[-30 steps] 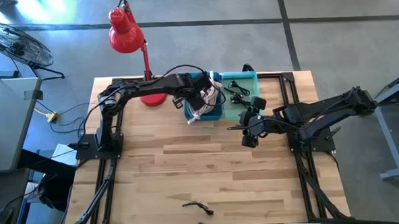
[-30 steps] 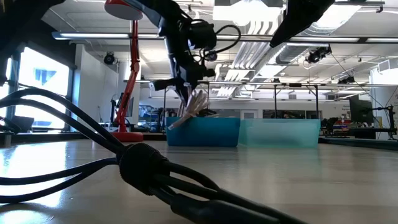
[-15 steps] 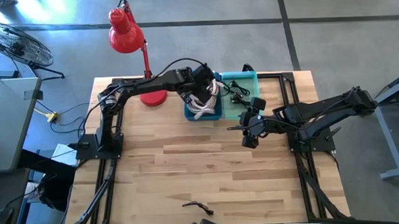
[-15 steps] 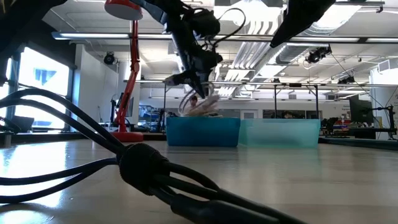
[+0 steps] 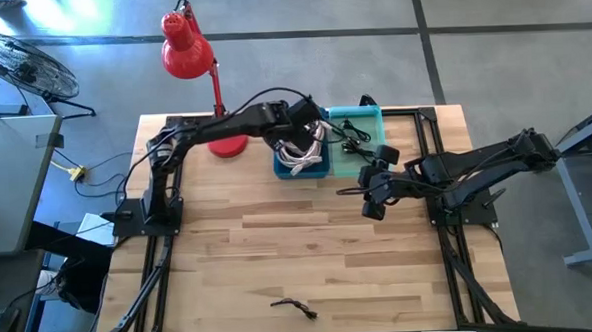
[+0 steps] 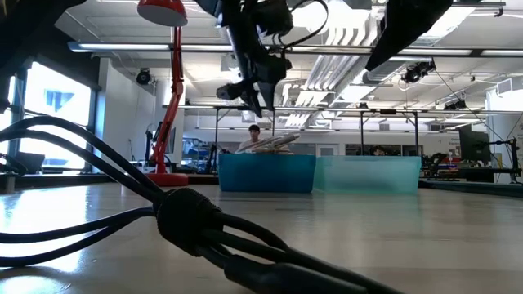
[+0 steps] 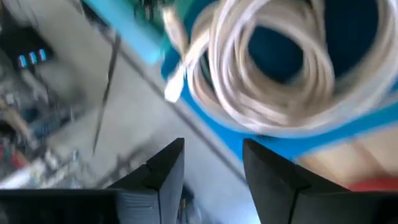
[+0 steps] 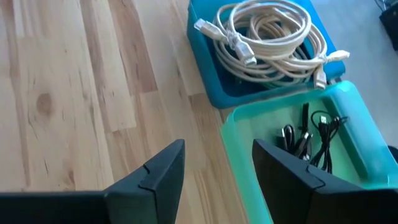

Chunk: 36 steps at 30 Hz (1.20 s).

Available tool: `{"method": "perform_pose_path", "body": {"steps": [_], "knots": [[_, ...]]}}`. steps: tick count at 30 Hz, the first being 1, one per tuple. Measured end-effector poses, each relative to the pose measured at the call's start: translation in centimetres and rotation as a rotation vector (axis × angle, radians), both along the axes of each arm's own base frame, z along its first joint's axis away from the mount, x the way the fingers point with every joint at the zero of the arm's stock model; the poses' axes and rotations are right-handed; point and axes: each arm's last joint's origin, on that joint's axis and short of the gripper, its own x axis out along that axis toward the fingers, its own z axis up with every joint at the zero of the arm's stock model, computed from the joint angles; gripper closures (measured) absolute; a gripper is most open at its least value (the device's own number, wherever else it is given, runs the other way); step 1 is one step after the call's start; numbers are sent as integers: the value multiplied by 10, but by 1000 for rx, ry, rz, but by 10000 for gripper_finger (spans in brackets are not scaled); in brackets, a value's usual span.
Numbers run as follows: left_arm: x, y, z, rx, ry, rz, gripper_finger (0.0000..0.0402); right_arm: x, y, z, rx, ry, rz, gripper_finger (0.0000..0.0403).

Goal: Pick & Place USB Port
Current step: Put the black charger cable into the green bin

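Observation:
A coil of white USB cable [image 5: 301, 156] lies in the blue bin [image 5: 303, 173] at the table's far middle, some of its plugs sticking out over the rim. My left gripper [image 5: 307, 128] hangs open above that bin, clear of the coil [image 7: 267, 68], with nothing between its fingers [image 7: 211, 146]. My right gripper [image 5: 369, 186] waits open [image 8: 217, 146] above the table, near the front of the teal bin [image 5: 371, 115]. A black USB cable [image 5: 294, 306] lies on the wood near the front edge.
The teal bin [image 8: 249, 137] stands against the blue bin's right side and holds several black cables [image 8: 311, 134]. A red desk lamp [image 5: 186, 46] stands at the far left. Bare wood [image 5: 300, 246] stretches between the bins and the front edge.
My left gripper has carried the white cable from the blue bin's near-left corner over the bin, opened and let go, then risen. The coil, which hung below the fingers, has dropped and now lies in the blue bin.

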Motion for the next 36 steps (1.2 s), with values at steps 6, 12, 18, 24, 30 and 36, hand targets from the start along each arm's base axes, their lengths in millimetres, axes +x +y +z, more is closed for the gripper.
{"method": "perform_pose_path", "body": {"steps": [6,12,18,24,30,36], "knots": [[-7,-42,17,15,85,118,230,-1,0,-1,4,12,-4,222],[-26,-103,39,-303,120,124,228,-1,0,-1,4,12,-5,222],[-37,-157,47,-775,184,71,228,-1,0,-1,19,9,-7,222],[-31,-212,47,-881,126,24,228,-1,2,-1,74,7,5,222],[-33,-260,47,-838,7,94,228,-1,3,-2,122,9,19,222],[-46,-302,48,-863,-89,234,228,-1,8,-2,182,0,16,222]]}}
